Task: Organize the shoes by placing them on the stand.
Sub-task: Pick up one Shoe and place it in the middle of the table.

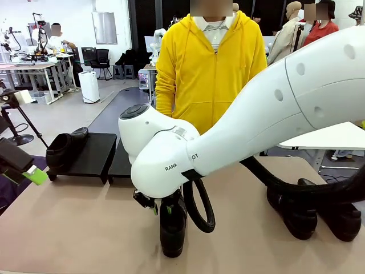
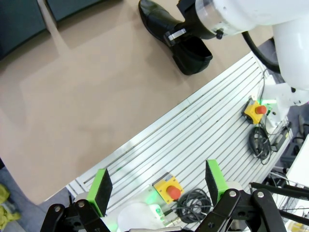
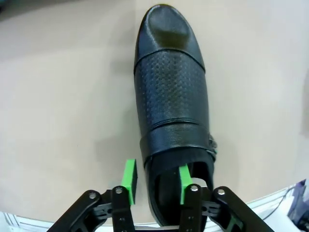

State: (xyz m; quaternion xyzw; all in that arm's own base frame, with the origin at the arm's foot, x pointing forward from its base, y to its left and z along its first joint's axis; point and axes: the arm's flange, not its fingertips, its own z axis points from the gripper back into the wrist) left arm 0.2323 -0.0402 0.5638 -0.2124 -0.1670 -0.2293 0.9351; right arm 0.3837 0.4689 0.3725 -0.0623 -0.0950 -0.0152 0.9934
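One black shoe (image 1: pixel 172 227) lies on the table in front of me, toe away from me. My right gripper (image 3: pixel 156 180) stands over its heel end, open, with one green pad outside the side wall and the other inside the shoe's opening, neither pressing. In the left wrist view this shoe (image 2: pixel 164 24) shows with that gripper on it. Another shoe (image 1: pixel 65 148) sits on the left tray of the black stand (image 1: pixel 97 155). Two more shoes (image 1: pixel 296 214) (image 1: pixel 337 216) lie at the right. My left gripper (image 2: pixel 157 187) hangs open and empty at the table's left edge (image 1: pixel 28 171).
A person in a yellow hoodie (image 1: pixel 208 68) stands at the far side, behind the stand. The right arm's big white link (image 1: pixel 274 114) crosses the middle of the table. Below the left gripper lies a slotted metal base (image 2: pixel 203 130) with emergency buttons and cables.
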